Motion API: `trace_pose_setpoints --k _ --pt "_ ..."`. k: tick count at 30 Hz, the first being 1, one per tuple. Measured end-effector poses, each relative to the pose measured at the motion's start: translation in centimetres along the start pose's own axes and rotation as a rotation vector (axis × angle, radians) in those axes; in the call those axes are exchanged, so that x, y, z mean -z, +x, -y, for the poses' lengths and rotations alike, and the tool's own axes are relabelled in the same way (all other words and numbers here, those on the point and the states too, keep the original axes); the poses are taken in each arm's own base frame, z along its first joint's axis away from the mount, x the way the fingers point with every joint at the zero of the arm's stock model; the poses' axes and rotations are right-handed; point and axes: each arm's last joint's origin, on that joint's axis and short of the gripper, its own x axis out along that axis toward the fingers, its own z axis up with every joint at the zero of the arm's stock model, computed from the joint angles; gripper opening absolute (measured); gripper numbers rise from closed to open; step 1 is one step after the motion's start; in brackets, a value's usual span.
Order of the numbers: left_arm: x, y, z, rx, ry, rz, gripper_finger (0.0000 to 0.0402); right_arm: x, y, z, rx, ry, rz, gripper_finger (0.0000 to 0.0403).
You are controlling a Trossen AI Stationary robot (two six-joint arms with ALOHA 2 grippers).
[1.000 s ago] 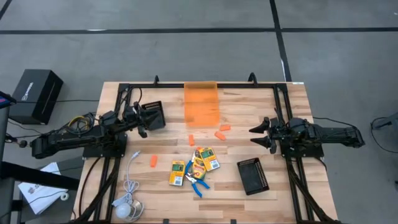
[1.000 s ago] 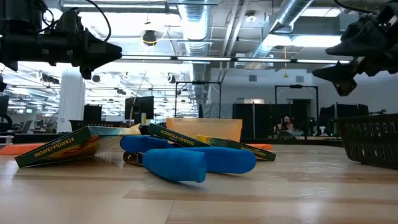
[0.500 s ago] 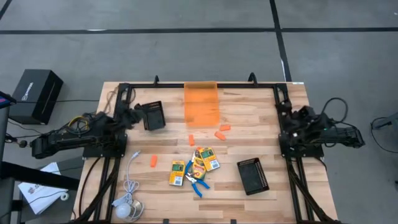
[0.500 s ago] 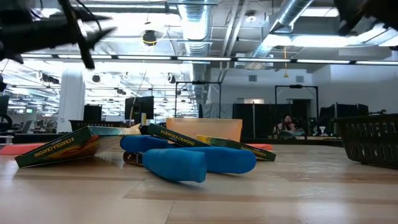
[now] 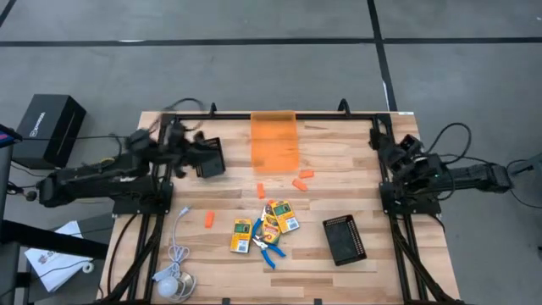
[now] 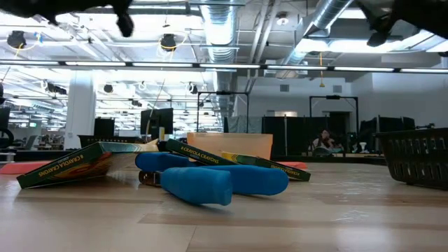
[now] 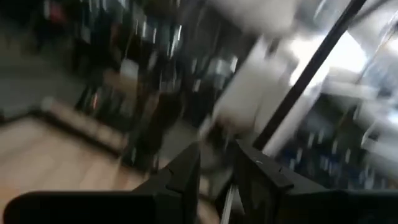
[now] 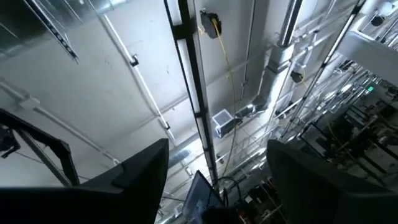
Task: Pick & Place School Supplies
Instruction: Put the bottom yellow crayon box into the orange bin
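Note:
Three yellow-and-green crayon boxes (image 5: 269, 224) lie flat near the table's middle, also seen edge-on in the low view (image 6: 63, 165). The blue-handled pliers (image 5: 269, 251) lie beside them, closest to the low camera (image 6: 210, 182). Short orange pieces (image 5: 298, 183) are scattered on the wood, one apart at the left (image 5: 208, 219). My left gripper (image 5: 196, 146) hovers high by the left black tray, blurred, with a narrow gap between its fingers (image 7: 217, 168). My right gripper (image 5: 383, 144) is drawn back at the right edge, open and pointing up at the ceiling (image 8: 217, 180).
An orange translucent bin (image 5: 274, 140) stands at the far edge's middle. One black tray (image 5: 208, 158) sits at the far left and another (image 5: 344, 240) at the near right. A white cable with a round puck (image 5: 172, 280) lies at the near left corner.
Both arms have risen and pulled away from the table's middle. My right gripper drew back toward the right edge and tipped upward. My left gripper swung up and toward the far edge. In the low view both have climbed to the picture's top. The supplies have not moved.

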Motion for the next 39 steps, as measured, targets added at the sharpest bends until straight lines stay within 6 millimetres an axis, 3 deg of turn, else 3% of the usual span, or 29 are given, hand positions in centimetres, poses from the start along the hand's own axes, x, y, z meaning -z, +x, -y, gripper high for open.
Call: trace_pose_setpoints --k 6,10,23,32,39 --pt "1.0 4.3 -2.2 -0.001 -0.024 -0.366 0.0090 1.2 2.6 -0.6 0.012 0.018 -0.042 0.0260" --pt "2.7 5.9 -3.8 0.059 -0.036 -0.551 0.0090 1.8 4.6 -1.2 0.021 0.015 -0.059 0.0260" --pt "8.4 7.2 -7.9 0.060 -0.003 -0.882 0.0090 3.7 8.4 -2.0 0.013 0.034 -0.148 0.0260" --pt "13.5 8.5 -7.7 0.145 0.006 -1.067 0.0090 3.5 10.6 -3.1 0.009 0.014 -0.151 0.0260" --pt "15.4 8.6 -8.2 0.140 0.005 -1.133 0.0090 3.6 11.4 -3.5 -0.005 0.011 -0.170 0.0260"
